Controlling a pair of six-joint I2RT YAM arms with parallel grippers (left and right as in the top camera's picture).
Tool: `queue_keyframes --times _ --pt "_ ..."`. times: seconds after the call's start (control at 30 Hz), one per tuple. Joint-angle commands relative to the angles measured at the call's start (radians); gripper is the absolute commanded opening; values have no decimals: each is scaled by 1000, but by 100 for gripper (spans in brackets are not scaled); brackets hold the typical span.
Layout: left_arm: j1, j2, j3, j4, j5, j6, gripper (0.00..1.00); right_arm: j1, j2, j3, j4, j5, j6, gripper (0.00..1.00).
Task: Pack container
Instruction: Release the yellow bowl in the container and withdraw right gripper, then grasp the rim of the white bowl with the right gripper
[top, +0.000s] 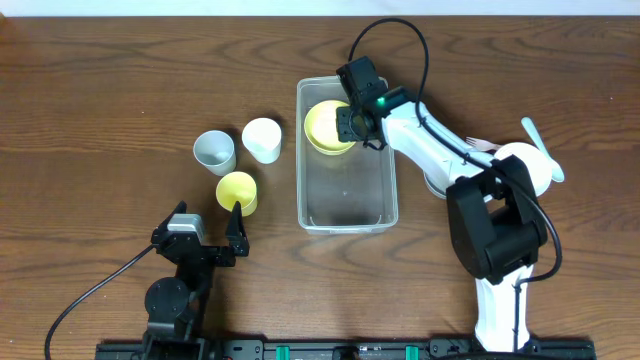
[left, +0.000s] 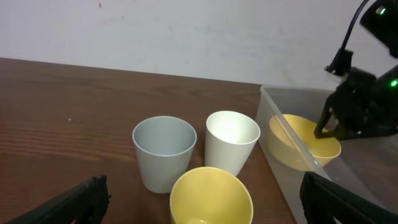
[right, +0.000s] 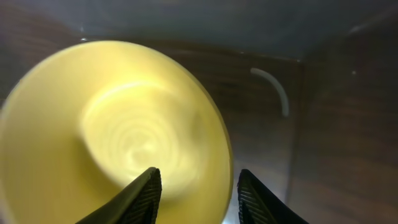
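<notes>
Counter of dark wood carries everything. The right arm reaches from the near right side toward the far edge and over the container. This clear tub stands about mid-counter, a little right of centre, with its long sides running from far to near. The left arm sits low by the near edge, left of centre, pointing toward the far edge. A yellow bowl lies inside the far end of the container, looking tilted against the wall in the left wrist view, and the rest of the tub floor is bare. Three cups stand upright just left of the container, closely grouped: a grey-blue cup, a white cup beside it, and a yellow cup nearer the near edge. A pale spoon lies by the right edge. The right fingers are parted inside the tub with the bowl's rim passing between them, a clear gap left, gripping nothing. The left fingers are spread wide and empty, just short of the yellow cup.
</notes>
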Motion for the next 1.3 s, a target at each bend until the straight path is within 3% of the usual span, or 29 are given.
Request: queue_keyframes --times 0.0,0.33,0.6,0.77,1.0,1.27 --pt "5 -5 -26 -19 4 14 98 4 -101 63 -38 -5 -16 41" --pt "5 -5 -26 -19 4 14 98 -108 -373 84 -298 0 60 51" --pt "5 -5 -26 -19 4 14 98 -351 -545 84 -625 34 115 53" --pt "5 -5 -26 -19 4 14 98 -531 -591 53 -797 115 233 49" --pt "5 -5 -26 -19 4 14 98 -738 -637 -182 -712 53 307 49" --pt "5 -5 -26 -19 4 14 98 -854 -640 -485 -425 -88 310 45"
